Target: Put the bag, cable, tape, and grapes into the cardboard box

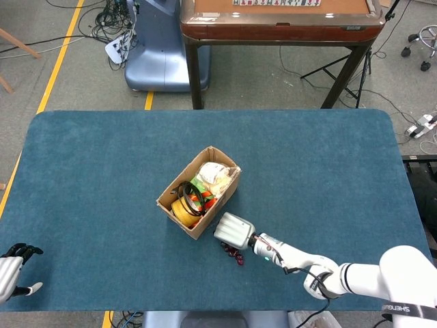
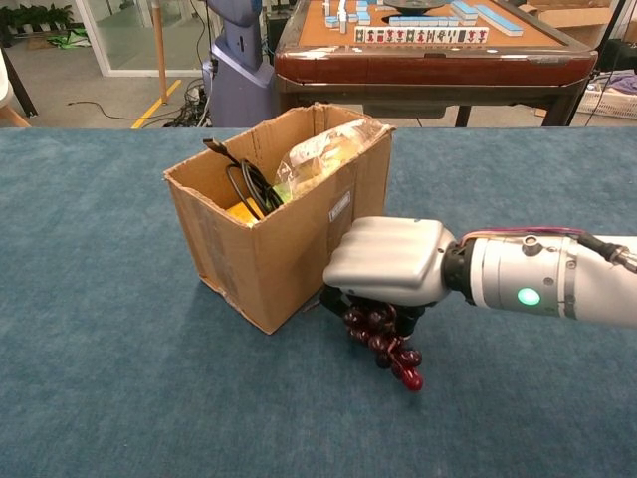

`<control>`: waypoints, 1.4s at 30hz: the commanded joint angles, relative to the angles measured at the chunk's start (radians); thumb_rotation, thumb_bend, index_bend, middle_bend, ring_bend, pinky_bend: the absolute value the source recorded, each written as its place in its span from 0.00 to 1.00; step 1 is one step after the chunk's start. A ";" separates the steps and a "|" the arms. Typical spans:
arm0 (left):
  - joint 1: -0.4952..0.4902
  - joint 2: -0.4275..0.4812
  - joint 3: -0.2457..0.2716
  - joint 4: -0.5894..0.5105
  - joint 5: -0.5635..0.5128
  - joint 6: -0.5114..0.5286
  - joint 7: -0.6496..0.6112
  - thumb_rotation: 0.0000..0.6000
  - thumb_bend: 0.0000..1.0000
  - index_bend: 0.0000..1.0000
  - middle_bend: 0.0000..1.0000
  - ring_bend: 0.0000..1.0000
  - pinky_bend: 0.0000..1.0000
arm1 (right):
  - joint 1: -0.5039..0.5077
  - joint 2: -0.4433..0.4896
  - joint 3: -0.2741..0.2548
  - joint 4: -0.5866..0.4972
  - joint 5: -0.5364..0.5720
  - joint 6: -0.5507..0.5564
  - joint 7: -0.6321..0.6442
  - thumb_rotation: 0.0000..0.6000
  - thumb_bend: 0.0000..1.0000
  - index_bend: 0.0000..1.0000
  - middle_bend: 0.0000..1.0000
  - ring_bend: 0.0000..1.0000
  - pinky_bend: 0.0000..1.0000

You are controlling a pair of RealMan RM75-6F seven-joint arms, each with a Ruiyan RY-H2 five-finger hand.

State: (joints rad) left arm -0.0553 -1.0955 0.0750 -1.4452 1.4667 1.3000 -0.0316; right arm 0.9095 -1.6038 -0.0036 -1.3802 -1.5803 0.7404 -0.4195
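The cardboard box [image 1: 199, 193] [image 2: 261, 244] stands mid-table with its top open. Inside it are a black cable [image 2: 249, 184], a yellow tape roll [image 1: 181, 209] and a clear bag [image 2: 323, 149]. Dark red grapes [image 2: 384, 345] [image 1: 235, 255] lie just right of the box's near corner. My right hand [image 1: 234, 230] [image 2: 388, 261] is over them, palm down, and its fingers curl around the top of the bunch. The bunch's lower end trails to the table. My left hand [image 1: 10, 272] hovers at the table's near left corner, fingers apart, holding nothing.
The blue cloth table [image 1: 328, 171] stretches wide on all sides of the box. Behind its far edge stand a wooden mahjong table [image 2: 438, 50] and a blue-grey robot base [image 1: 160, 48].
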 commanded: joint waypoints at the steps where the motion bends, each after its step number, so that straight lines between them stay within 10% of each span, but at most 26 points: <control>1: 0.000 0.001 0.000 0.000 0.000 0.000 0.000 1.00 0.10 0.32 0.29 0.16 0.40 | -0.004 0.006 -0.001 -0.007 -0.002 0.011 0.003 1.00 0.49 0.80 1.00 1.00 1.00; 25: -0.002 -0.005 0.004 -0.001 0.001 -0.006 0.019 1.00 0.10 0.32 0.29 0.16 0.40 | -0.055 0.228 0.073 -0.379 -0.107 0.255 -0.066 1.00 0.48 0.80 1.00 1.00 1.00; 42: -0.001 0.001 0.006 -0.007 0.008 0.000 0.011 1.00 0.10 0.32 0.29 0.16 0.40 | 0.030 0.144 0.256 -0.250 0.082 0.210 -0.053 1.00 0.45 0.80 1.00 1.00 1.00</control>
State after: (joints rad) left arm -0.0560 -1.0948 0.0808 -1.4522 1.4750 1.2998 -0.0209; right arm 0.9215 -1.4363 0.2292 -1.6612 -1.5292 0.9629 -0.4835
